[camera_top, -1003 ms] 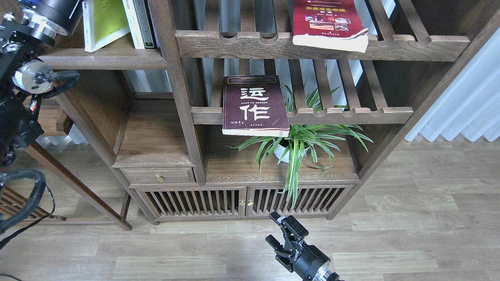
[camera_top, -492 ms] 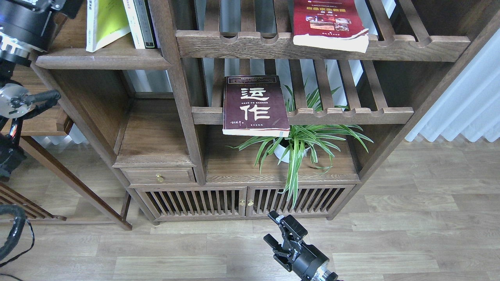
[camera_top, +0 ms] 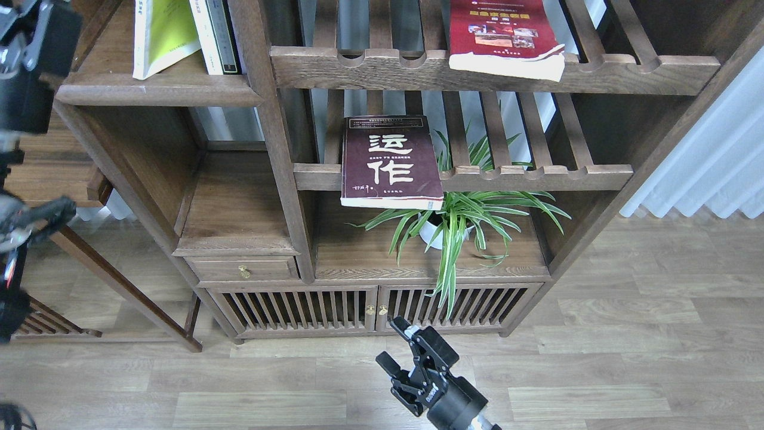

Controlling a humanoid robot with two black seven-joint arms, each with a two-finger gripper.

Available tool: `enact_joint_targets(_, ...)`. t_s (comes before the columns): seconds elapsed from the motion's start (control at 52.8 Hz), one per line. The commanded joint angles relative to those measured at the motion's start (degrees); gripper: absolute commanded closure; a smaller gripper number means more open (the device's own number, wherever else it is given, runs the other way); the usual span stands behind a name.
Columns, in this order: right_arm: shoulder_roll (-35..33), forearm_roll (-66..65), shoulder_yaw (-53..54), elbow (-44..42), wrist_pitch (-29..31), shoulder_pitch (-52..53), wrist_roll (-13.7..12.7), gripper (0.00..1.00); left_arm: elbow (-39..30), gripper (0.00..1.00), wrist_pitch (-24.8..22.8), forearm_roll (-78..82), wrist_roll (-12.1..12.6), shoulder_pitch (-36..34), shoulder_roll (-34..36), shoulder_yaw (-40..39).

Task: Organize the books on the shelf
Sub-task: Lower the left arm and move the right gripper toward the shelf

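Note:
The yellow-green book (camera_top: 164, 33) stands leaning on the solid dark-brown shelf (camera_top: 149, 92) at the top left, beside thin upright books (camera_top: 215, 36). The red book (camera_top: 504, 39) lies flat on the upper slatted rack. The maroon book (camera_top: 391, 161) with white characters lies flat on the middle slatted rack, overhanging its front rail. My left gripper (camera_top: 51, 27) is a dark blur at the top left, apart from the yellow-green book; its fingers cannot be told apart. My right gripper (camera_top: 394, 345) is open and empty, low over the floor in front of the cabinet doors.
A potted spider plant (camera_top: 459, 218) stands under the maroon book on the lower board. A drawer (camera_top: 242, 270) and slatted cabinet doors (camera_top: 370, 307) are below. A white curtain (camera_top: 716, 155) hangs at the right. Another wooden rack (camera_top: 65, 179) is at the far left.
My left arm has drawn back to the left, away from the yellow-green book and the shelf. My right gripper has shifted a little to the left. The books have not moved.

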Motion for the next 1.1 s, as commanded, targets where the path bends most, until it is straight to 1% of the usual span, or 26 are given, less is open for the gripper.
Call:
enact_joint_targets(0.0,0.0,0.0,-0.1,0.9,0.0,0.0,-0.1,0.0,-0.6,0.0,0.0,-3.6,0.0,1.3,-1.4,0.9)
enact_joint_targets(0.095,0.0,0.0,-0.1,1.0,0.0,0.1,0.0,0.0,-0.7,0.0,0.0,-4.1,0.0,2.1,-2.3,1.4)
enact_joint_targets(0.265,0.0,-0.1,0.0,0.2,0.0,0.8,0.0,0.0,-0.6,0.0,0.0,-5.3,0.0,10.4,-3.5,1.8)
enact_joint_targets(0.284,0.0,-0.1,0.1,-0.3,0.0,1.0,0.0,0.0,-0.6,0.0,0.0,-5.8,0.0,12.2,-3.6,1.9)
enact_joint_targets(0.379,0.0,0.0,0.1,-1.9,0.0,2.6,-0.1,0.0,-0.1,0.0,0.0,-6.8,0.0,16.6,-3.7,2.1)
enact_joint_targets(0.511,0.0,-0.3,-0.3,-1.6,0.0,3.6,-0.2,0.0,0.2,0.0,0.0,-7.2,0.0,18.8,-3.7,1.7)
enact_joint_targets(0.587,-3.0,-0.2,0.0,-0.8,0.0,6.0,-0.1,0.0,0.5,0.0,0.0,-9.1,0.0,20.4,-3.7,1.4)
enact_joint_targets(0.606,-6.6,-0.2,-0.1,1.5,0.0,7.5,-0.1,0.0,1.3,0.0,0.0,-11.0,0.0,21.3,-3.7,1.0)
enact_joint_targets(0.7,-11.1,0.2,-0.1,9.5,0.0,7.8,0.0,0.0,3.0,0.0,0.0,-13.8,0.0,21.3,-3.5,0.5)
enact_joint_targets(0.738,-12.6,0.4,0.0,10.9,0.0,8.0,0.0,0.0,3.5,0.0,0.0,-14.3,0.0,21.3,-3.4,0.3)
enact_joint_targets(0.814,-16.9,1.2,0.4,11.3,0.0,8.6,0.2,0.0,4.0,0.0,0.0,-14.4,0.0,21.3,-3.2,0.2)
enact_joint_targets(0.928,-22.5,4.0,2.3,11.6,0.0,10.1,1.3,0.0,4.2,0.0,0.0,-14.4,0.0,21.2,-3.3,0.9)
enact_joint_targets(1.003,-23.9,4.8,2.9,11.9,0.0,11.6,1.6,0.0,4.6,0.0,0.0,-14.4,0.0,21.0,-3.5,1.5)
enact_joint_targets(1.079,-23.5,4.8,2.6,12.2,0.0,12.1,1.6,0.0,5.1,0.0,0.0,-14.3,0.0,20.6,-3.7,2.3)
